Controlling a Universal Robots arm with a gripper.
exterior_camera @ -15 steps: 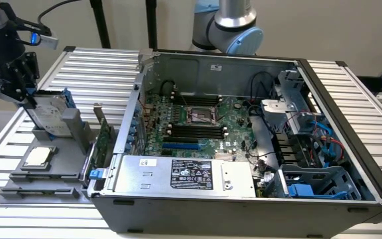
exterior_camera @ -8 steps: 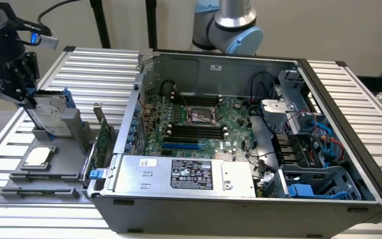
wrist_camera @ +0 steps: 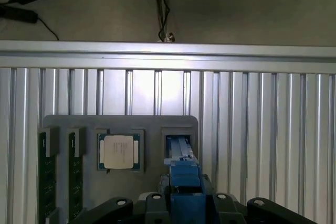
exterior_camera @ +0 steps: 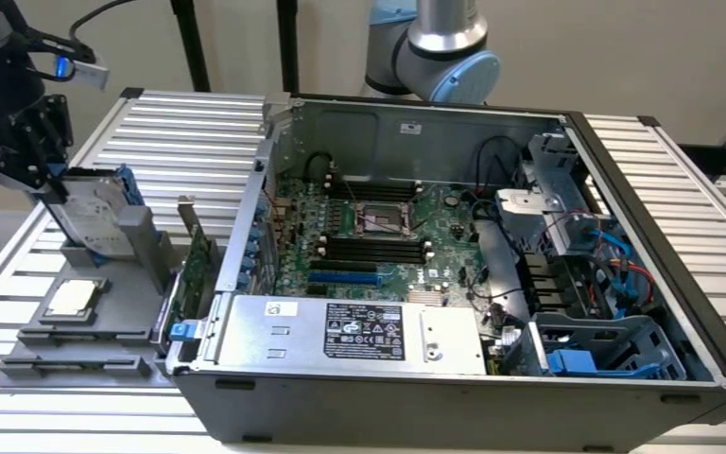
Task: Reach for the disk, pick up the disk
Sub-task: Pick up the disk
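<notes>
The disk [exterior_camera: 92, 203], a silver-grey drive with blue carrier rails, stands on edge in a slot of the grey holder [exterior_camera: 136, 248] at the exterior view's left. My black gripper [exterior_camera: 50, 182] sits over the drive's upper end, a finger on each side. In the wrist view the disk [wrist_camera: 184, 182] appears edge-on as a blue strip running from the holder [wrist_camera: 121, 124] slot up between my gripper [wrist_camera: 185, 202] fingers, which press against its two faces.
A small square chip [exterior_camera: 71, 298] [wrist_camera: 119, 151] lies in a tray pocket beside the slot, with two memory sticks [wrist_camera: 47, 171] further over. The open computer case [exterior_camera: 464, 402] and its silver power box [exterior_camera: 351, 331] fill the slatted table [exterior_camera: 186, 123]. A second arm [exterior_camera: 445, 47] stands behind.
</notes>
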